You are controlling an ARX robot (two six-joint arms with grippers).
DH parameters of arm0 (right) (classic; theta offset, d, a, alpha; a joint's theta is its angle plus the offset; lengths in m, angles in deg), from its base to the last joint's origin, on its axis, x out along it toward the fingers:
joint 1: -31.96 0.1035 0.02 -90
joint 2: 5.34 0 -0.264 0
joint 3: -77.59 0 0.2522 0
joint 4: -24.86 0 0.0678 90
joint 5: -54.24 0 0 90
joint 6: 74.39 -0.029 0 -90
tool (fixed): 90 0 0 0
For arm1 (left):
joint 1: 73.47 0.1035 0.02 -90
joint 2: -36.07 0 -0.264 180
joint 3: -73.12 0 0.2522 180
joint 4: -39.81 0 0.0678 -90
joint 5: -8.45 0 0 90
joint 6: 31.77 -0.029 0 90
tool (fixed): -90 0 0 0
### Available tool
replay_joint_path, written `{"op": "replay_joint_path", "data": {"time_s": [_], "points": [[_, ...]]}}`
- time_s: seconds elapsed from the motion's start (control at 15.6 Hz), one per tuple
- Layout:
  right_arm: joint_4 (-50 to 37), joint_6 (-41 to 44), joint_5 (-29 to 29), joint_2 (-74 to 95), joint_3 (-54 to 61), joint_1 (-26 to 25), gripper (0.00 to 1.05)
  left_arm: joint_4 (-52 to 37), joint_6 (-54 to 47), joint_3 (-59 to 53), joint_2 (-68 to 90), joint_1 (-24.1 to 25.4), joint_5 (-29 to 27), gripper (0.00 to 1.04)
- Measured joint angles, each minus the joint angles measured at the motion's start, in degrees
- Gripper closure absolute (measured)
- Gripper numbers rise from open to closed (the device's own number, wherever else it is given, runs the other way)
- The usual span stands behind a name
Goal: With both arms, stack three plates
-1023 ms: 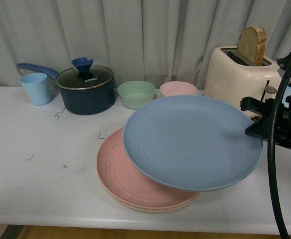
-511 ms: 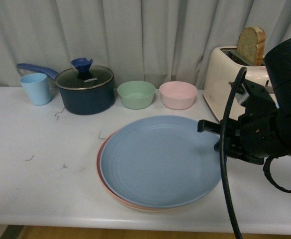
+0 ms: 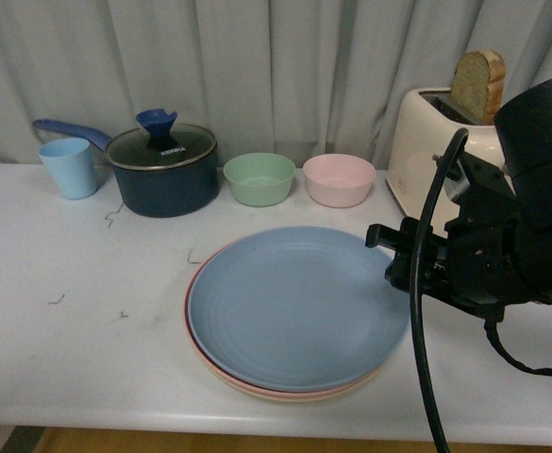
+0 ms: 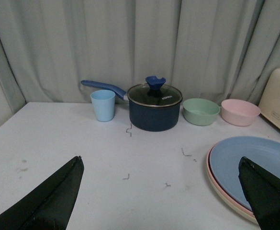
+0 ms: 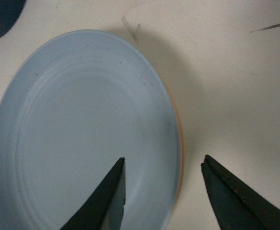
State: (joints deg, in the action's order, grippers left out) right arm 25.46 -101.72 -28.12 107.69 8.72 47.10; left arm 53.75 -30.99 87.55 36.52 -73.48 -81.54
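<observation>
The blue plate [image 3: 294, 307] lies flat on top of the pink plate [image 3: 192, 316], and a beige rim [image 3: 285, 395] shows under both at the table's front. My right gripper [image 3: 389, 255] hangs open at the stack's right edge. In the right wrist view the blue plate's [image 5: 82, 129] rim passes between the spread fingers of the right gripper [image 5: 163, 162], which hold nothing. My left gripper [image 4: 161, 158] is open over bare table, left of the stack, with the blue plate [image 4: 259, 160] near one finger. The left arm is out of the front view.
At the back stand a light blue cup [image 3: 68, 167], a dark lidded pot [image 3: 162, 172], a green bowl [image 3: 259, 178], a pink bowl [image 3: 339, 179] and a cream toaster [image 3: 436, 142] with a slice of bread. A curtain hangs behind. The stack sits near the table's front edge.
The blue plate, held tilted in the air a second ago, has come down flat onto the pink plate. The right gripper has let it go, and the arm has swung further into view.
</observation>
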Motion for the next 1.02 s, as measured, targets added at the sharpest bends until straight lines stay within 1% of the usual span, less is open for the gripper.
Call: {"op": "replay_joint_path", "data": {"time_s": [0.06, 0.13, 0.19, 0.26, 0.32, 0.38, 0.45, 0.51, 0.58, 0.7, 0.77, 0.83, 0.89, 0.96, 1.02], "points": [[-0.3, -0.1, 0.2, -3.1, 2.5, -0.6, 0.5, 0.0, 0.0, 0.0, 0.0, 0.0, 0.0, 0.07], [-1.1, -0.3, 1.8, -7.9, 5.5, -2.1, 0.39, 0.0, 0.0, 0.0, 0.0, 0.0, 0.0, 0.07], [-1.9, -0.1, 1.7, -15.6, 9.8, -4.5, 0.26, 0.0, 0.0, 0.0, 0.0, 0.0, 0.0, 0.07], [-0.2, -0.4, 4.1, -23.3, 13.0, -7.0, 0.15, 0.0, 0.0, 0.0, 0.0, 0.0, 0.0, 0.07], [-4.2, -0.2, 2.8, -28.1, 14.9, -7.9, 0.06, 0.0, 0.0, 0.0, 0.0, 0.0, 0.0, 0.07], [-22.3, 5.0, -5.6, -27.6, 19.4, -7.0, 0.16, 0.0, 0.0, 0.0, 0.0, 0.0, 0.1, 0.07], [-34.5, 13.7, -12.4, -27.5, 26.9, -6.5, 0.29, 0.0, 0.0, 0.0, 0.0, 0.0, 0.0, 0.07], [-42.0, 20.0, -14.1, -28.3, 33.7, -7.3, 0.41, 0.1, 0.0, 0.0, 0.0, 0.1, -0.2, 0.07], [-46.2, 22.8, -14.2, -31.1, 36.0, -8.3, 0.52, 0.1, 0.0, 0.0, 0.0, 0.0, -0.2, 0.07], [-47.0, 25.7, -13.4, -39.5, 39.5, -9.8, 0.78, 0.0, 0.0, 0.0, 0.0, 0.0, 0.0, 0.07], [-45.5, 26.1, -12.9, -40.9, 42.0, -10.1, 0.89, 0.0, 0.0, 0.0, 0.0, 0.0, 0.0, 0.07], [-47.3, 26.5, -12.2, -41.7, 44.9, -10.5, 1.02, 0.0, 0.0, 0.0, 0.0, 0.0, 0.0, 0.07], [-48.2, 26.9, -11.8, -42.5, 46.6, -11.0, 1.03, 0.0, 0.0, 0.0, 0.0, 0.0, 0.0, 0.07], [-46.3, 26.9, -9.2, -45.2, 48.2, -13.0, 1.03, 0.0, 0.0, 0.0, 0.0, 0.0, 0.0, 0.07], [-44.4, 26.9, -8.3, -48.6, 49.5, -15.1, 1.03, 0.0, 0.0, 0.0, 0.0, 0.0, 0.0, 0.07]]}}
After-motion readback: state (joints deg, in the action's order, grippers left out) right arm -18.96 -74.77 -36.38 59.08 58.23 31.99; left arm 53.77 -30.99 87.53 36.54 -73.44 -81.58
